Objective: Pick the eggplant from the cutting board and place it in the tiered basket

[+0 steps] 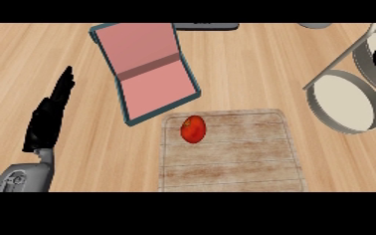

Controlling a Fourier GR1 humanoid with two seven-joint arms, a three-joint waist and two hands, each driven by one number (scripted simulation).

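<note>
A small red oval fruit, more like a tomato than an eggplant, lies on the upper left part of the pale wooden cutting board. The tiered basket, with grey rims and cream round trays, stands at the right edge of the view. My left hand rests at the left, fingers straight and pointing up, well apart from the board and holding nothing. My right hand barely shows at the right edge.
A pink open book or folder with a teal edge lies tilted just above the board's top left corner. A dark flat object and a grey round rim sit at the far edge.
</note>
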